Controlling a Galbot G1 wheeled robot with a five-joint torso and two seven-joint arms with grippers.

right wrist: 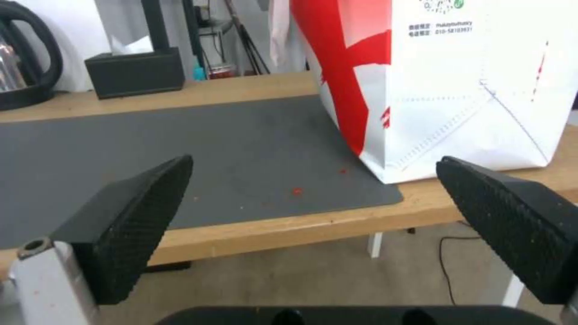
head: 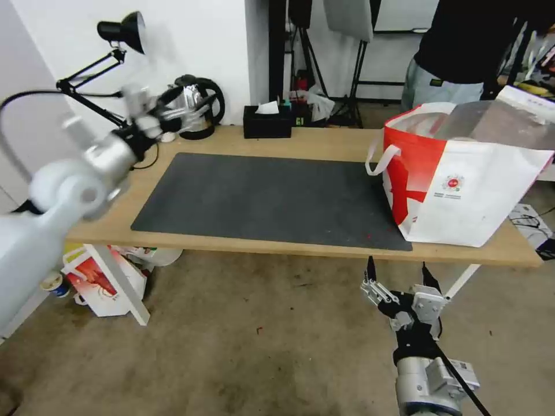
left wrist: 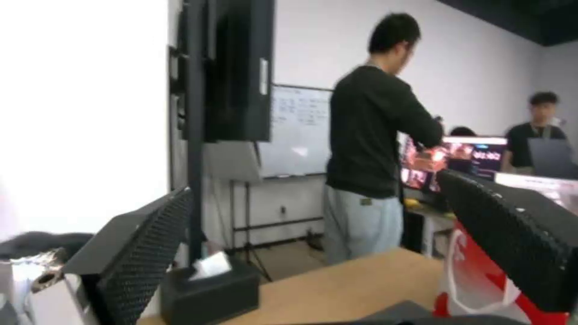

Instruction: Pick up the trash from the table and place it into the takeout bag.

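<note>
Both the left gripper (left wrist: 313, 234) and right gripper (right wrist: 313, 216) gape wide, empty; beyond the right jaws the bag (right wrist: 451, 85) looks light, floppy, best lifted by its handles.

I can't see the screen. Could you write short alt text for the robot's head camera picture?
A large takeout bag, white with a red panel, stands open on the right end of a light-wood table beside a dark grey mat. The left gripper is raised over the table's far left corner, and the open right gripper is held level in front of the front edge.
</note>
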